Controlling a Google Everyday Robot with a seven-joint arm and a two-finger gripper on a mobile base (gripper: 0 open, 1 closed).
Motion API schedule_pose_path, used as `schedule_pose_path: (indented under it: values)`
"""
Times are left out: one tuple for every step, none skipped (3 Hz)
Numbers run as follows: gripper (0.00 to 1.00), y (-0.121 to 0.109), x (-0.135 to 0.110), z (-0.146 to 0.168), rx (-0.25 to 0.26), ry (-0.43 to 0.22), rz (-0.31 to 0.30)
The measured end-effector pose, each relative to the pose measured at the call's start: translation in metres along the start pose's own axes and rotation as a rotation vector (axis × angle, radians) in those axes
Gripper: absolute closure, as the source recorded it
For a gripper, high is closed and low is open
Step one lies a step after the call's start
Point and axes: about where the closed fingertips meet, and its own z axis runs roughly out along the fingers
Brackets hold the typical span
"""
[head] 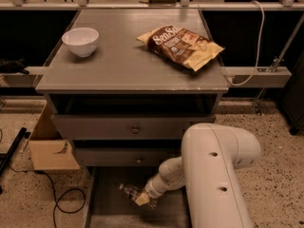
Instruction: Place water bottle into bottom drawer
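Note:
The bottom drawer [107, 208] is pulled out at the foot of the grey cabinet, showing its flat grey floor. The water bottle [130, 192], clear with a pale label, lies tilted low over the drawer floor near its middle. My gripper [141, 198] is at the end of the white arm that reaches down from the right, inside the drawer, and its fingers are closed around the bottle's body. Whether the bottle touches the floor is hard to tell.
A white bowl [80, 41] and a brown chip bag [181, 46] sit on the cabinet top [123, 65]. Two shallower drawers with round knobs [135, 130] are above. A cardboard box [50, 148] and black cable [61, 205] lie left on the floor.

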Motion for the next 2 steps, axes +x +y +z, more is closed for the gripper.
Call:
schedule_pose_path:
  values:
    - [1.00, -0.0124, 0.0111, -0.0109, 0.035, -0.007, 0.019]
    - [1.00, -0.0138, 0.0186, -0.0037, 0.027, 0.001, 0.037]
